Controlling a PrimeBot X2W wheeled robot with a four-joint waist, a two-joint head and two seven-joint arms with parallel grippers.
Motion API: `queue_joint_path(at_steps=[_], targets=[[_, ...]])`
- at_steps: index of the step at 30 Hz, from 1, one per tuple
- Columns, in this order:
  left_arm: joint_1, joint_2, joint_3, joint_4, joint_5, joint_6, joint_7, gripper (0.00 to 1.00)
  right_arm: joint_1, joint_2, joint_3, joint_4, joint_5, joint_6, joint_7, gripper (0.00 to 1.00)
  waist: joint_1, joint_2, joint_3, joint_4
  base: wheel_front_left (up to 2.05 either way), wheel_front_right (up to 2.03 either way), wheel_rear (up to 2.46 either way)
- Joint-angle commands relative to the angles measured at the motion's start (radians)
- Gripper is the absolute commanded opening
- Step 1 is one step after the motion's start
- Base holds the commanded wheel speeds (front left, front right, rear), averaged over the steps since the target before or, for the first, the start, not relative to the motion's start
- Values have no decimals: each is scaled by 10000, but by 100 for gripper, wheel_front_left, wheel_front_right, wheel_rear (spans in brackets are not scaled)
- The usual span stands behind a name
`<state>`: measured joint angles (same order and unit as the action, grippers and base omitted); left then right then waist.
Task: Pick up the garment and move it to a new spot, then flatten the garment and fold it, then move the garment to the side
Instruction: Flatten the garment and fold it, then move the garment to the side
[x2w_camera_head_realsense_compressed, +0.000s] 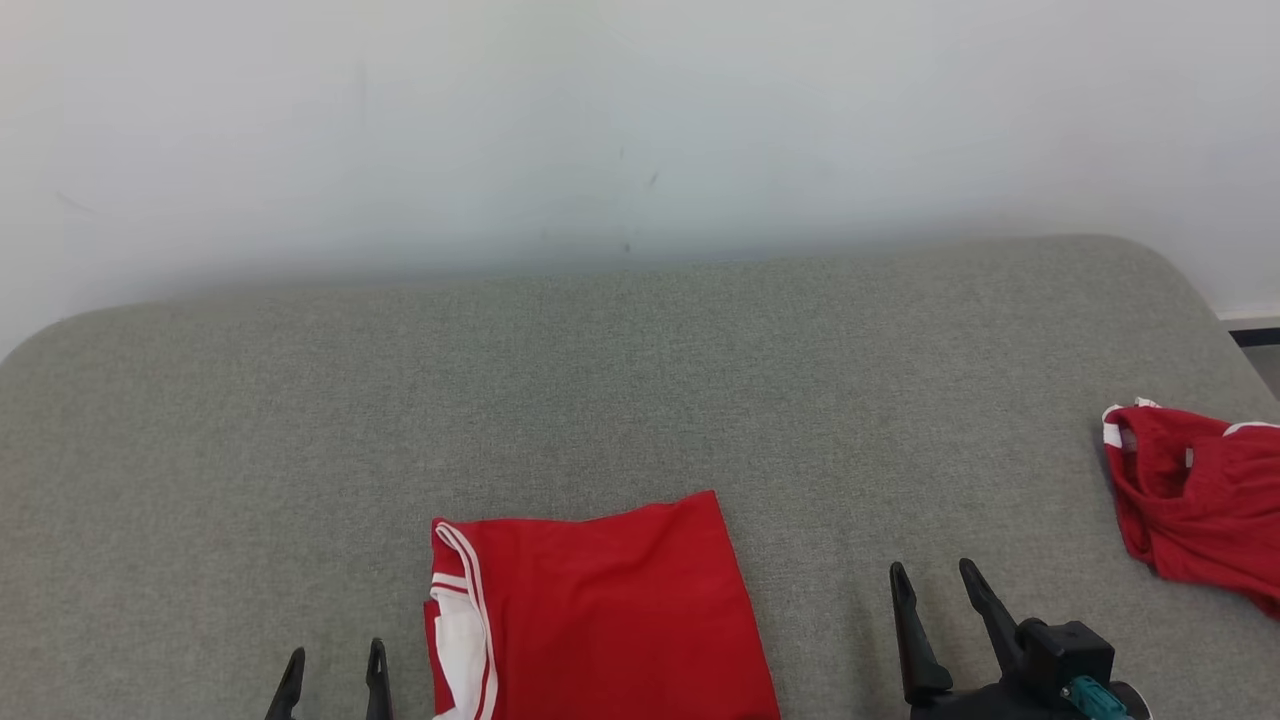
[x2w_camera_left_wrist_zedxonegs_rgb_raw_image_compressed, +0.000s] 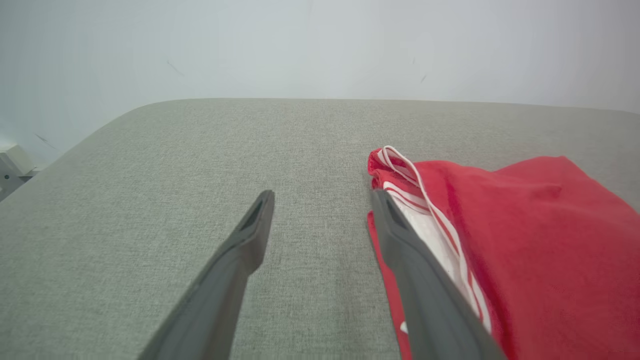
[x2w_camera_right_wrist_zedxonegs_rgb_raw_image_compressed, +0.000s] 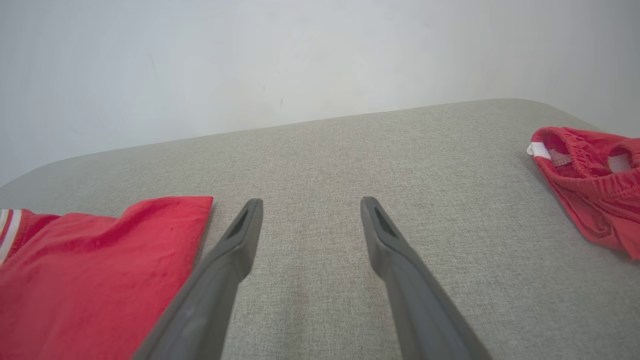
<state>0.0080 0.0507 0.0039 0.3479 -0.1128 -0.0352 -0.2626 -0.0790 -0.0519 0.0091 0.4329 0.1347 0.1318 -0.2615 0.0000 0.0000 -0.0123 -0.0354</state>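
A red garment (x2w_camera_head_realsense_compressed: 600, 610) with white trim lies folded into a neat rectangle at the near middle of the grey cushion, its striped edge on the left; the same garment (x2w_camera_left_wrist_zedxonegs_rgb_raw_image_compressed: 525, 250) fills the right of the left wrist view and the garment (x2w_camera_right_wrist_zedxonegs_rgb_raw_image_compressed: 85, 270) lies at the lower left of the right wrist view. My left gripper (x2w_camera_head_realsense_compressed: 335, 670) stands open just left of its striped edge, holding nothing. My right gripper (x2w_camera_head_realsense_compressed: 935, 585) stands open to the garment's right, over bare fabric, also holding nothing.
A second red piece of clothing (x2w_camera_head_realsense_compressed: 1195, 495) with a white elastic band lies crumpled at the cushion's right edge. The grey cushion (x2w_camera_head_realsense_compressed: 600, 380) stretches back to a pale wall (x2w_camera_head_realsense_compressed: 600, 120). Its rounded corners fall away at far left and far right.
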Motion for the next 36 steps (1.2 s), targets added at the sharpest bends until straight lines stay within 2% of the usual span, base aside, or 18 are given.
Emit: queue_joint_path(at_steps=[1,24,29,36], targets=[[194,-3,32,-42,67,-27,-28,100,171,24,65,-53,95,-26,-38,100,0,0,-79,-27,0,0,0],[373,-3,105,-366,-137,-78,-28,100,283,25,387,-11,429,-27,-39,100,0,0,65,21,0,0,0],[208,-2,-110,-368,-313,-58,-28,100,147,26,549,40,379,-27,-39,100,0,0,347,226,0,0,0],[-289,-3,-536,-523,-505,-81,-28,100,-359,25,1187,62,602,-27,-37,100,0,0,1316,826,0,0,0]])
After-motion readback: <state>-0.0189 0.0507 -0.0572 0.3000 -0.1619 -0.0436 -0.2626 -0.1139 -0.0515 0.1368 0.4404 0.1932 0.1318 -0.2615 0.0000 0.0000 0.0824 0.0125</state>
